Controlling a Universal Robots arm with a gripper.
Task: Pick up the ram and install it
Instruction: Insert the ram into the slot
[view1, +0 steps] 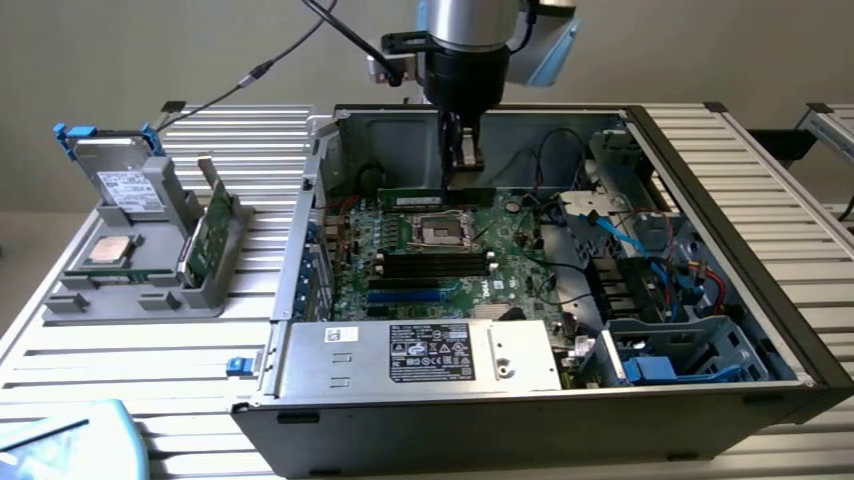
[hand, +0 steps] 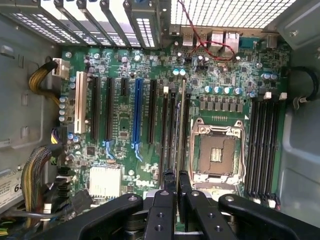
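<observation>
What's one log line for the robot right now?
gripper: shut on ram | ram: held above motherboard | place: inside computer case

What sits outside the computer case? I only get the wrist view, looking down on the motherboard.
Observer: A grey tray on the exterior view's left, with a silver processor chip lying flat in it.
Operator: Anything else in it?
Observer: A bright-green board standing upright.
Operator: How does the ram look side-on?
Observer: The ram is level, its long flat side facing the exterior camera, clamped in the fingers.
</observation>
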